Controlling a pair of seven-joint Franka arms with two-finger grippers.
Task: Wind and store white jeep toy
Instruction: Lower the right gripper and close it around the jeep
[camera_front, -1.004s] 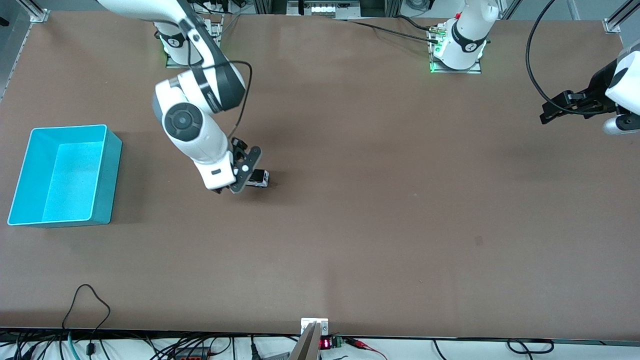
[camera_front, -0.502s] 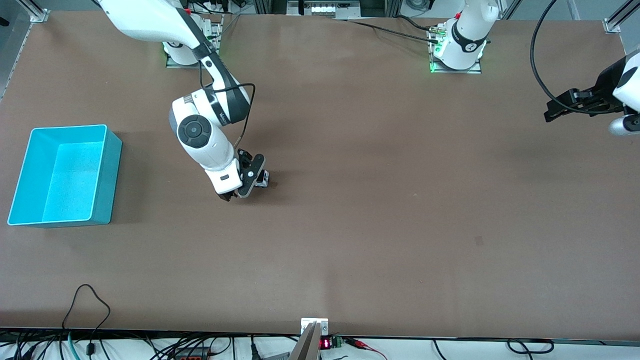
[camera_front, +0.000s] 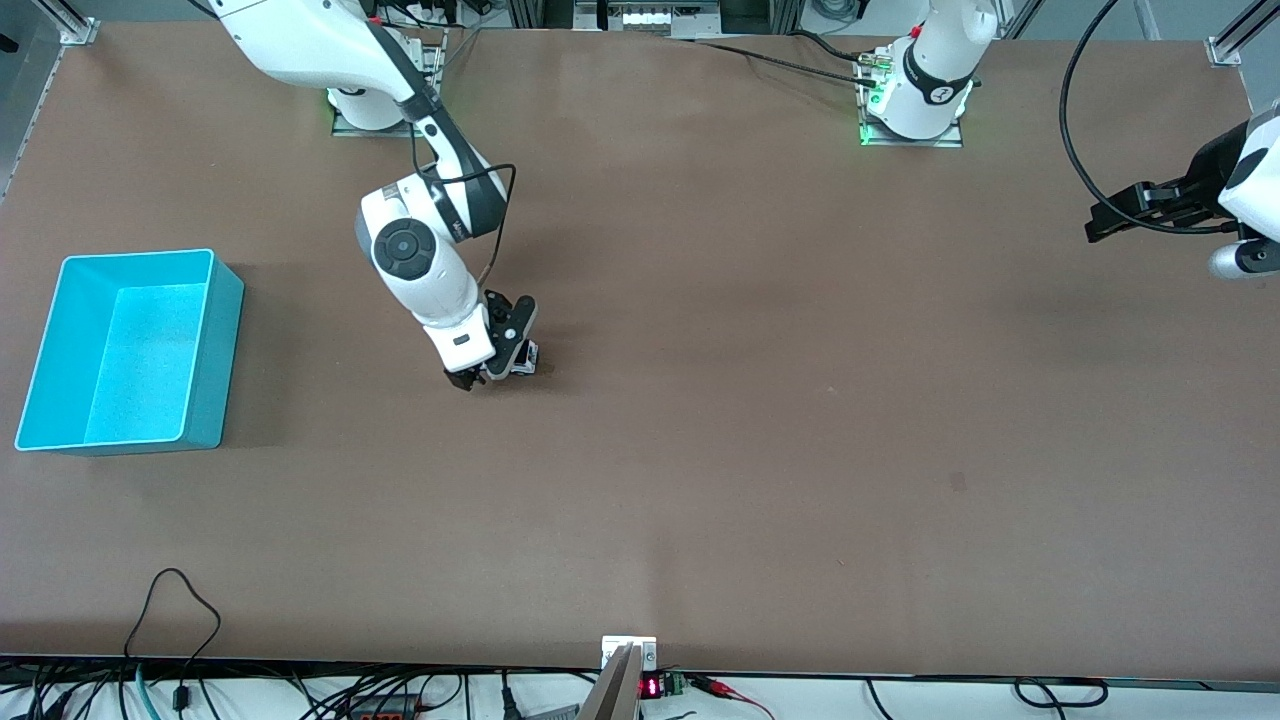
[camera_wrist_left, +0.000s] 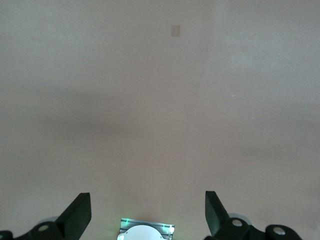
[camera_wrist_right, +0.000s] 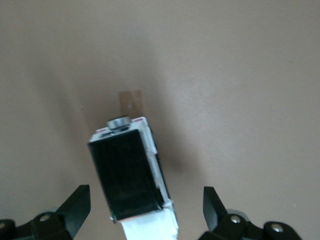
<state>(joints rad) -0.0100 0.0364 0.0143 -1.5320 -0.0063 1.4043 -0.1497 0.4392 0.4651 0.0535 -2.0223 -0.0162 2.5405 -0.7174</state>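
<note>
The turquoise bin (camera_front: 130, 348) sits at the right arm's end of the table. Mid-table, the right gripper (camera_front: 487, 372) hovers low over the white jeep toy (camera_front: 520, 360), fingers (camera_wrist_right: 75, 207) spread wide and straddling it; I'd square them to its skewed body before closing. The left gripper (camera_front: 1100, 222) waits open, aloft at its own end.

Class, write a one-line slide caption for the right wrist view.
Right gripper open over the white jeep toy on the brown table, fingers either side, not gripping.
</note>
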